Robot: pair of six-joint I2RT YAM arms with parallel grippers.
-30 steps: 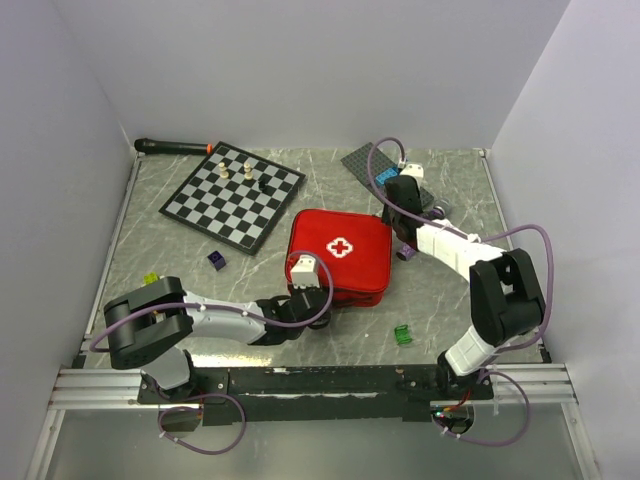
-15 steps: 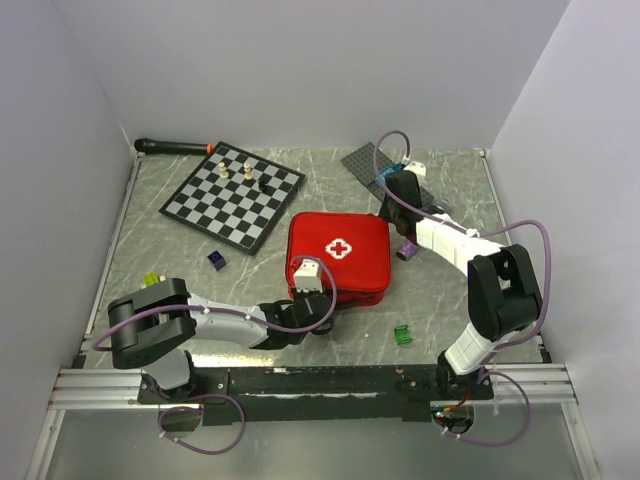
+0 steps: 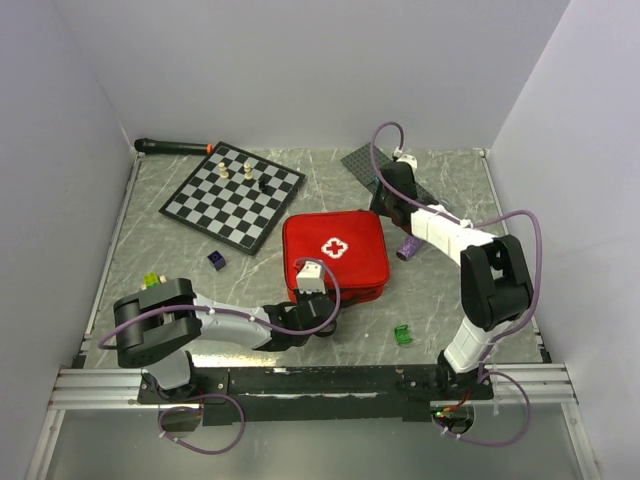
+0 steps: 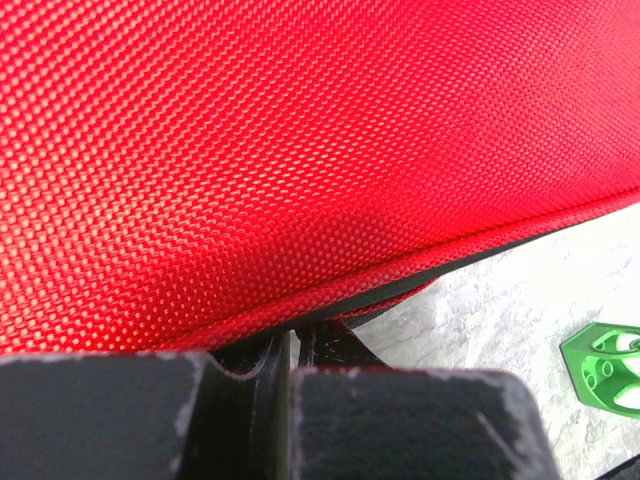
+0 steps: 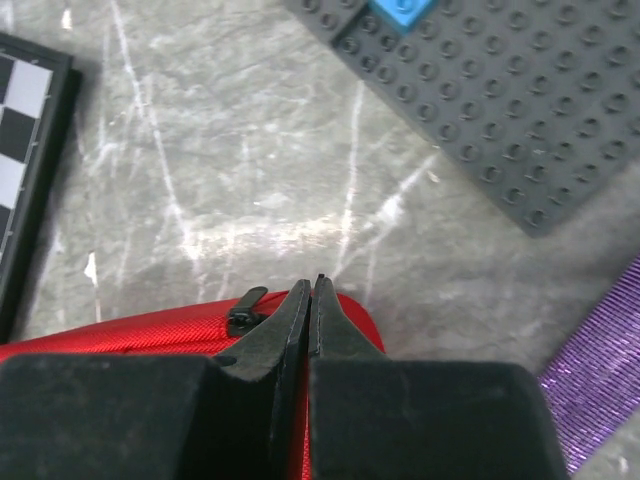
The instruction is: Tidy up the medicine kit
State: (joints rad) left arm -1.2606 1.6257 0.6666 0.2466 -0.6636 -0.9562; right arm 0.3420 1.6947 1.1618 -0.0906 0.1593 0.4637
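Observation:
The red medicine kit [image 3: 335, 252], closed, white cross on its lid, lies mid-table. My left gripper [image 3: 318, 303] is shut, its tips against the zip seam on the kit's near edge. In the left wrist view the gripper [image 4: 293, 335] sits under red fabric [image 4: 300, 130] that fills the upper part of the frame, and I cannot tell whether anything is pinched. My right gripper [image 3: 385, 213] is shut at the kit's far right corner. In the right wrist view the gripper [image 5: 311, 285] is over the red corner [image 5: 120, 335], with a black zipper pull [image 5: 245, 308] just left of the fingers.
A chessboard [image 3: 232, 193] with a few pieces lies far left of the kit. A grey baseplate [image 3: 362, 160] with a blue brick [image 5: 400, 10] lies behind the right gripper. Also here: a purple glittery tube, a green brick [image 3: 403, 334], a small purple brick [image 3: 217, 260], a black torch or microphone.
The kit has slid left and turned a little. The right gripper has moved a little left, staying at the kit's far right corner. The left gripper has stayed at the near edge.

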